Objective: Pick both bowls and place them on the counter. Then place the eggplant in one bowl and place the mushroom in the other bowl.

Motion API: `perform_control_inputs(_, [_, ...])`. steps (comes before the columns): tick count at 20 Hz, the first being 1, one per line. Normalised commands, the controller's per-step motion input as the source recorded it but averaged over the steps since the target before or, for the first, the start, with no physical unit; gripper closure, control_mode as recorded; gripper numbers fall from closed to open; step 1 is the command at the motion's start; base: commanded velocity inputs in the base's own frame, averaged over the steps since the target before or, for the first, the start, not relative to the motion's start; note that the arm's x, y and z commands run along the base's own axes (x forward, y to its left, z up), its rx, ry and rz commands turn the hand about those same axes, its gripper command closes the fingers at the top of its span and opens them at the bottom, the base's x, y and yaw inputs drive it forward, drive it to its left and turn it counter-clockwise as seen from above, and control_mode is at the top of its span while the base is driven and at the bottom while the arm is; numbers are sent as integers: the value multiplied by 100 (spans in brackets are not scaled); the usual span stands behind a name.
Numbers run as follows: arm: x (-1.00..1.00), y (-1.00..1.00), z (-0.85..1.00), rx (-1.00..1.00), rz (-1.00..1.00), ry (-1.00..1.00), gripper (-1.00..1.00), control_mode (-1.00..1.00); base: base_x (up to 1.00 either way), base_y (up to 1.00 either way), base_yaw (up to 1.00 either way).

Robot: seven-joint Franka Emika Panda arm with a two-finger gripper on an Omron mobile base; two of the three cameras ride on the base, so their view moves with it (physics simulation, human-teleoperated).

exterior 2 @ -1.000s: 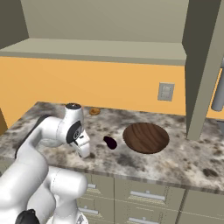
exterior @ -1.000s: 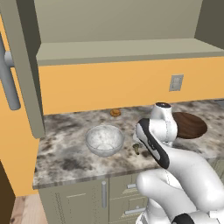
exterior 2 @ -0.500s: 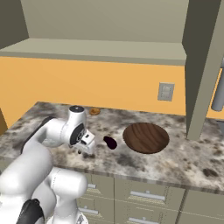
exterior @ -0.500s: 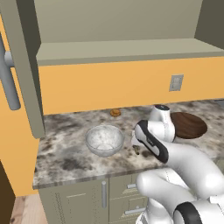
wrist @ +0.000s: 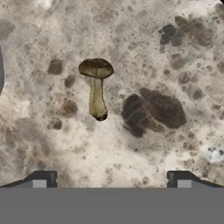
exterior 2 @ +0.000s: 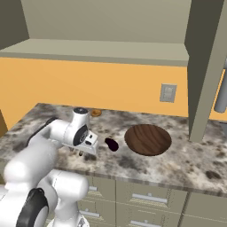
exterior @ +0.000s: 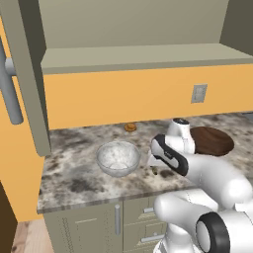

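The tan mushroom (wrist: 96, 85) lies on its side on the speckled counter (wrist: 175, 65), ahead of my open gripper (wrist: 111, 180) and a little left of its centre line. Nothing is between the fingertips (wrist: 41, 179). In the left base view the gripper (exterior: 155, 167) points down at the counter (exterior: 74, 183), just right of the empty marbled bowl (exterior: 117, 157). The wooden bowl (exterior: 212, 141) stands empty behind my arm. From the right base view the gripper (exterior 2: 84, 150) hangs left of the dark eggplant (exterior 2: 111, 144), which lies beside the wooden bowl (exterior 2: 147, 138).
A small orange-brown lump (exterior 2: 95, 113) lies by the back wall. An open cabinet shelf (exterior: 143, 57) hangs above the counter, with its door (exterior: 24, 74) swung out at the left. Drawers (exterior 2: 146, 199) run under the counter's front edge.
The hand has eased slightly lower and leftward over the mushroom. The jaws stay wide open, and the bowls and eggplant have not moved.
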Motion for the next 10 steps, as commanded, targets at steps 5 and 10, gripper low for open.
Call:
perform_control_inputs(5, [20, 5, -19, 0, 2, 0, -100, -100, 0, 0, 0])
perform_control_inputs(10, [26, 6, -20, 0, 1, 0, -100, -100, 0, 0, 0])
